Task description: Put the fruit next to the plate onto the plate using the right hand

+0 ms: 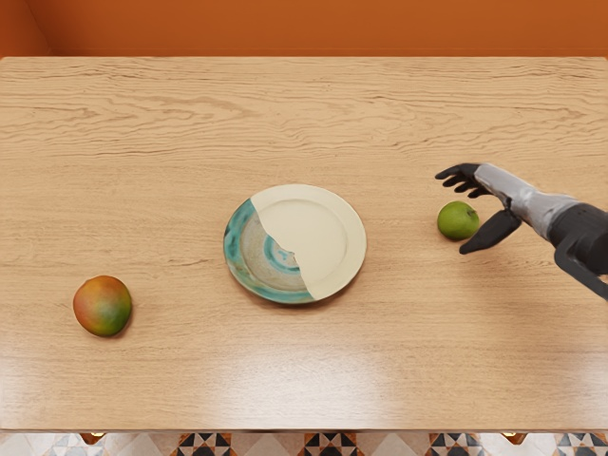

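- The right hand (499, 188) comes in from the right edge and sits just right of the green fruit (458, 219). Its fingers (458, 177) are spread, the thumb (489, 233) is swung out below them, and it's holding nothing.
- Green fruit is on the table (304, 104), right of the plate (313, 228), clear of the rim and not on it. It sits in the mouth of the open hand, fingers on the far side, thumb on the near side.
- Contact: can't tell from this angle whether thumb or palm grazes the fruit. Looks like a thin gap, no squeeze.
- The mango (103, 305) is far left, well apart from the plate and further off than the green one. I read the green fruit as the target, given where the hand is.
- Step in hand: pre-grasp. Approach looks about done, closing not yet begun. Task is early, nothing lifted.
- Next move: bring the palm closer, then curl fingers and thumb around the fruit evenly. It's round, so a one-sided nudge would likely roll it.
- After that: lift clear of the table, carry left over the rim, set it near the plate's middle. Release low, since the plate looks shallow and the fruit could roll off.
- No left hand in view.
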Tool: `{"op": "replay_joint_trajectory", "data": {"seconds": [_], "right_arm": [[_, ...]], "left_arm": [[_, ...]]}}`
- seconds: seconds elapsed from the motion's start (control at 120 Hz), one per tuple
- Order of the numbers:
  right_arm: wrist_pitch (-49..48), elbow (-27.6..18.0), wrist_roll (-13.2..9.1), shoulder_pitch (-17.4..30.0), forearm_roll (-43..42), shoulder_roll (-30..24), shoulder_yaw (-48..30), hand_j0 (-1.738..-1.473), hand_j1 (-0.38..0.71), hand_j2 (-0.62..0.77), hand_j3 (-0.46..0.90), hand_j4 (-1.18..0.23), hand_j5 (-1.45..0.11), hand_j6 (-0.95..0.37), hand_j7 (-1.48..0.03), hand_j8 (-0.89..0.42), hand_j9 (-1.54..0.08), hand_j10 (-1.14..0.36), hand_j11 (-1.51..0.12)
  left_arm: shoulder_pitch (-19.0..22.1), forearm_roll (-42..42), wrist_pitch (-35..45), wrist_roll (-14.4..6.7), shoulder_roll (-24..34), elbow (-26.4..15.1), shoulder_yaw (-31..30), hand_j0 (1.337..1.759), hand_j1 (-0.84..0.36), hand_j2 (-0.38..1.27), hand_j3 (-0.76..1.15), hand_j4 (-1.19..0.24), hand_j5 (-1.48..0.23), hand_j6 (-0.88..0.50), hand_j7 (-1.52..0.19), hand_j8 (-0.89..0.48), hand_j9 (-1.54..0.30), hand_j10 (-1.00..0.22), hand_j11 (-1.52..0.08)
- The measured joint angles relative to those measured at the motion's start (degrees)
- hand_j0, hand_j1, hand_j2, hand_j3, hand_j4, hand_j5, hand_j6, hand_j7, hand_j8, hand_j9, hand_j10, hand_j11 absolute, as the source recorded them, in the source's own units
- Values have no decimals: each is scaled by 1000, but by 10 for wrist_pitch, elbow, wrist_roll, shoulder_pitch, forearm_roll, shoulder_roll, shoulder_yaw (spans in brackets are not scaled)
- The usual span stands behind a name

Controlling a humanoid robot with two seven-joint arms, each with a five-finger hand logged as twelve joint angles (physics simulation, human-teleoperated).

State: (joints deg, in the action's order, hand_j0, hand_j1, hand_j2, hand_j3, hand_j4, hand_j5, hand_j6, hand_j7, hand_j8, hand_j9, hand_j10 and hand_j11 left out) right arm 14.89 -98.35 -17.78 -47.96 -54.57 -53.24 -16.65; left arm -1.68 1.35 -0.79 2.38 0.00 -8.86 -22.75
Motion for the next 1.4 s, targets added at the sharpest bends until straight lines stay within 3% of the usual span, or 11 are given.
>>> {"op": "replay_joint_trajectory", "data": {"seconds": [0.283,0.75,1.092,1.4], "right_arm": [[4,38,-1,4,-9,32,7,-1658,38,-60,0,-330,-423,-332,-422,-330,-423,-329,-423],[3,100,2,7,-18,75,16,-1658,-39,-48,0,-265,-339,-267,-339,-266,-339,-265,-339],[4,108,2,10,-23,80,18,-1658,80,-61,0,-398,-448,-381,-474,-211,-456,-228,-476],[5,124,4,15,-26,84,20,-1658,152,-73,0,-456,-525,-439,-552,-315,-534,-393,-554]], "left_arm": [[0,0,0,0,0,0,0,1658,69,47,0,-234,-304,-234,-304,-234,-304,-234,-304],[0,0,0,0,0,0,0,1658,69,47,0,-234,-304,-234,-304,-234,-304,-234,-304],[0,0,0,0,0,0,0,1658,69,47,0,-234,-304,-234,-304,-234,-304,-234,-304],[0,0,0,0,0,0,0,1658,69,47,0,-234,-304,-234,-304,-234,-304,-234,-304]]}}
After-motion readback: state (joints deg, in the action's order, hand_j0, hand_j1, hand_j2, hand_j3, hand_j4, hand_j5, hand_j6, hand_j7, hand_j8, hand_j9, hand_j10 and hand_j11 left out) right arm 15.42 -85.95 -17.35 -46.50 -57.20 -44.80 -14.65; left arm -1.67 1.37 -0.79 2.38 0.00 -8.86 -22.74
